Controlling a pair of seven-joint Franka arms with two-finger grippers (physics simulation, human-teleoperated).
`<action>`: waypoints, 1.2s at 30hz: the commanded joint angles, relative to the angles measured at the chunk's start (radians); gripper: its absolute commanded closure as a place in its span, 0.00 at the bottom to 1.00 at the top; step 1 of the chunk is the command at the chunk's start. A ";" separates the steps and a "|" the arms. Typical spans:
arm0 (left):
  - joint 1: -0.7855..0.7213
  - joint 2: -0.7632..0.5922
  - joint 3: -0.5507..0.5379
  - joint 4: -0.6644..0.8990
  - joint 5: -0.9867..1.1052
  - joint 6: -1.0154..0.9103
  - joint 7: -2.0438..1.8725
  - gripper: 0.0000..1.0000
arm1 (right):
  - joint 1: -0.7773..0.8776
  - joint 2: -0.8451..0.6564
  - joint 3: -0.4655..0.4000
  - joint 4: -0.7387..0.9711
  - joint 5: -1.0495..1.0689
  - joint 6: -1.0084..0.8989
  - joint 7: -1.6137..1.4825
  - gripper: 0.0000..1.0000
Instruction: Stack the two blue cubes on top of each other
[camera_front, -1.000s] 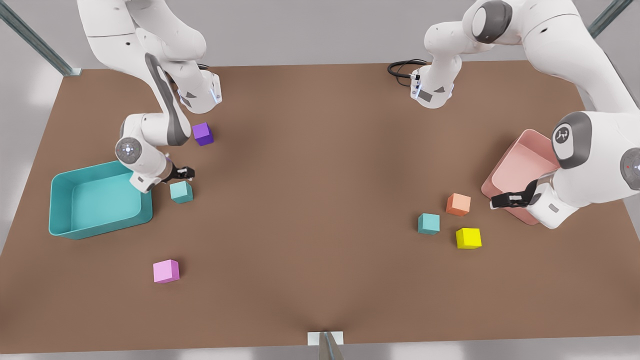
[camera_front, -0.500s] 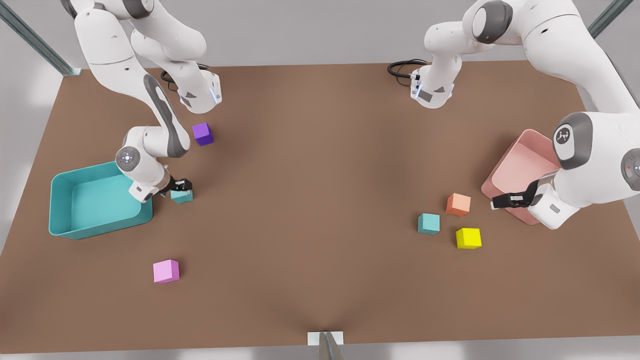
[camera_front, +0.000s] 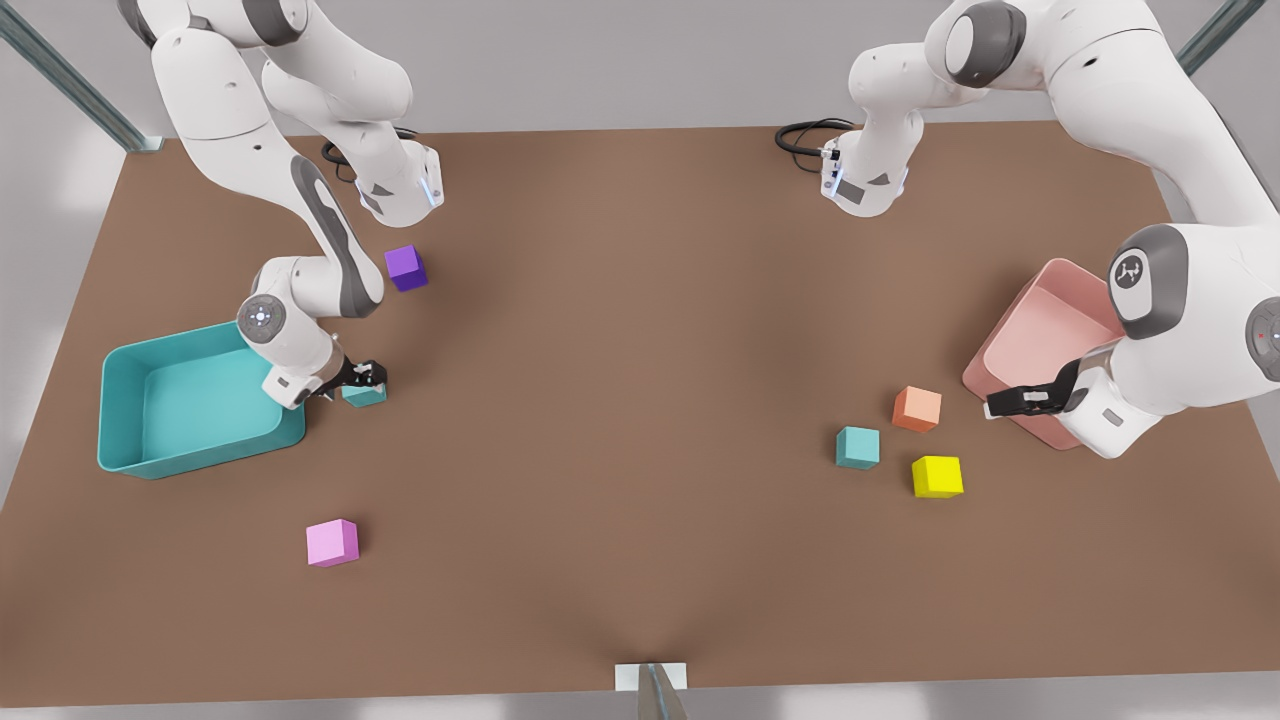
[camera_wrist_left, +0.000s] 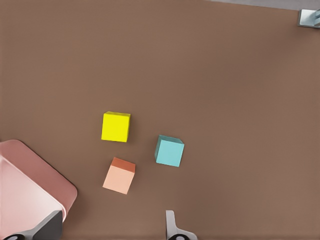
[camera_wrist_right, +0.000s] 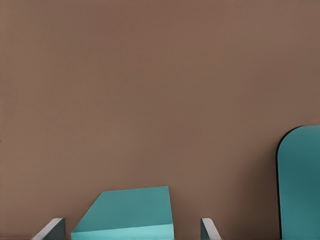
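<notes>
One blue cube (camera_front: 366, 396) lies beside the teal bin at the front view's left. My right gripper (camera_front: 365, 378) has come down over it and stands open, one finger on either side with small gaps. The right wrist view shows this cube (camera_wrist_right: 127, 212) between the fingertips (camera_wrist_right: 54, 229) of the right gripper (camera_wrist_right: 132, 231). The other blue cube (camera_front: 858, 447) rests on the table at the front view's right, also in the left wrist view as the blue cube (camera_wrist_left: 169, 151). My left gripper (camera_front: 1005, 402) waits open above the pink bin's edge, apart from that cube.
A teal bin (camera_front: 130, 440) sits just behind the right arm's wrist. A pink bin (camera_front: 1010, 340) lies under the left arm. Orange cube (camera_front: 917, 408) and yellow cube (camera_front: 937, 476) flank the second blue cube. A purple cube (camera_front: 405, 267) and a pink cube (camera_front: 332, 543) lie apart.
My right gripper has dropped from just above the blue cube to straddling it, hiding most of its top. The left arm has hardly moved.
</notes>
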 joint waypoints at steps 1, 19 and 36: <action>0.000 -0.001 0.000 0.000 0.001 -0.001 -0.001 0.00 | 0.000 -0.003 0.000 -0.003 0.002 0.002 -0.050 0.00; -0.020 0.005 -0.060 0.005 -0.001 -0.058 0.010 0.00 | 0.005 0.034 0.008 -0.077 0.002 0.068 -0.079 0.00; -0.170 0.092 -0.100 -0.147 0.128 0.217 -0.179 0.00 | 0.094 -0.334 0.146 0.317 0.114 -0.829 -0.128 0.47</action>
